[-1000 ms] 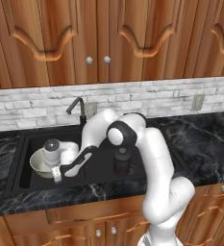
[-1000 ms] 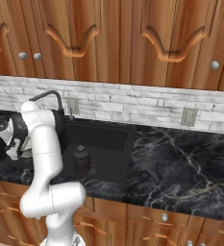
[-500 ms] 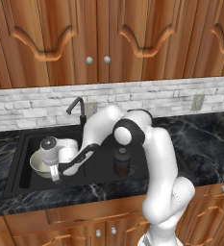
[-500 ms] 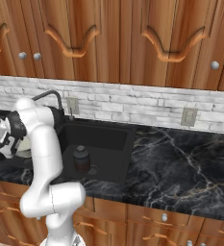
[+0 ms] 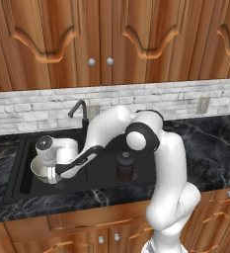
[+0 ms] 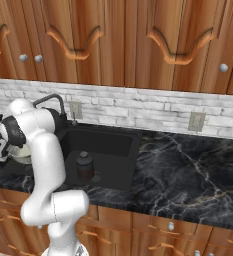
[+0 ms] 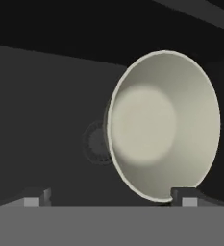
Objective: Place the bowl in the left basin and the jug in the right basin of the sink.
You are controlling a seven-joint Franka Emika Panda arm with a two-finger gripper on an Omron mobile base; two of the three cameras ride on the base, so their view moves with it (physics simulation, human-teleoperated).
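Bowl [image 5: 41,167] and jug [image 5: 125,165] both sat down inside the black sink [image 5: 22,184], the bowl in the left basin [image 5: 21,173] and the jug in the right basin [image 5: 143,173].

From the left base view most of the sink lay open: the cream bowl rested on the floor of the narrower basin, with the white hand of the arm reaching over it, and the dark jug stood upright in the wider basin, well apart from the bowl, past the centre divider. The gooseneck faucet [image 5: 78,109] rose behind the sink against the pale brick wall.

From the right base view the arm's white shoulder and elbow covered most of the left basin, so the bowl [image 6: 19,156] showed merely as a pale sliver at the picture's left, partly cut off by the arm. The jug [image 6: 84,165] was plain there, standing alone on the floor of the right basin [image 6: 113,150].

The hand view gave what neither base view did: the bowl's [image 7: 164,126] greyish inside seen nearly face on, with the round drain [image 7: 96,142] of the basin half hidden behind its rim. The gripper [image 7: 110,197] stood spread wide, one tip far out to each side, with nothing between them; one fingertip [image 7: 188,196] lay just at the bowl's lower rim, and I could not tell whether it touched.
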